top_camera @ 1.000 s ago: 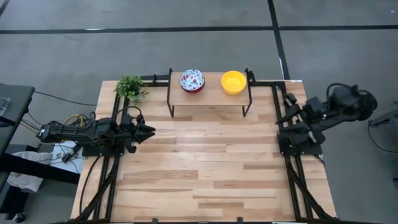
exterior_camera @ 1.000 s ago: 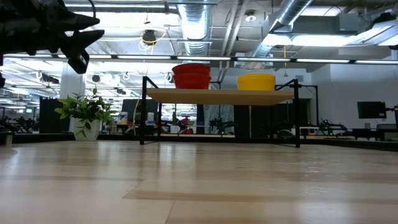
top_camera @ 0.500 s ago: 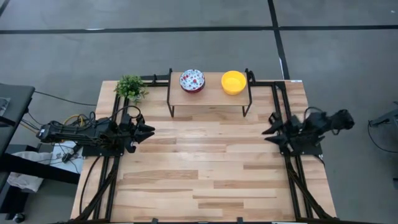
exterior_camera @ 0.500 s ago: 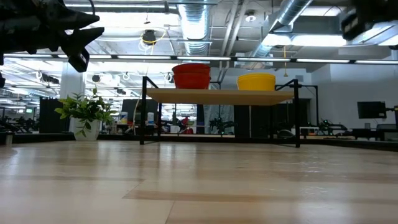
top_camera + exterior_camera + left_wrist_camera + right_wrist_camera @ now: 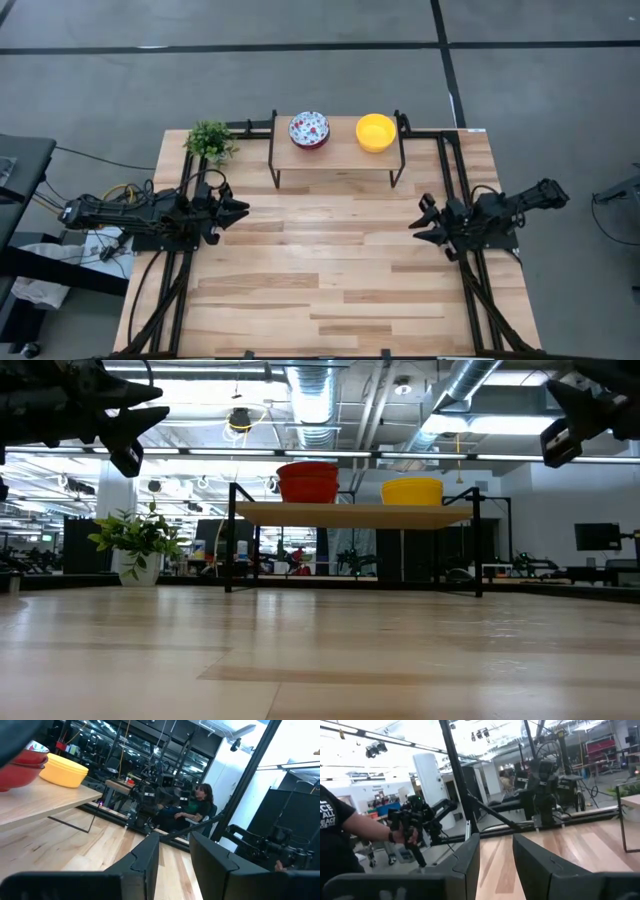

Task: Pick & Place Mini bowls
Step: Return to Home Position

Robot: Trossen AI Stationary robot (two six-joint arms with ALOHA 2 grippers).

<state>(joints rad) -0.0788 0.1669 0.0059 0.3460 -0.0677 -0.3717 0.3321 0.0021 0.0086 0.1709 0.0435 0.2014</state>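
Only writing: white letters on a person's point(image 5: 340, 835) dark shirt, cut off, unreadable. Shelf point(image 5: 342, 152) stands at the surface's point(image 5: 330, 280) far edge. Patterned bowls point(image 5: 309, 129) are piled on its left end and yellow bowls point(image 5: 375, 131) on its right; count per pile unclear. Plant point(image 5: 210, 140) at the far left corner. Left pincer point(image 5: 240, 209) over the left edge, right pincer point(image 5: 418, 222) over the right edge. Both are parted and empty.

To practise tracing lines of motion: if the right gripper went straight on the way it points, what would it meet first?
The dark right gripper, open, points across the light wooden tabletop. Its way looks free until, probably, the open left gripper opposite.
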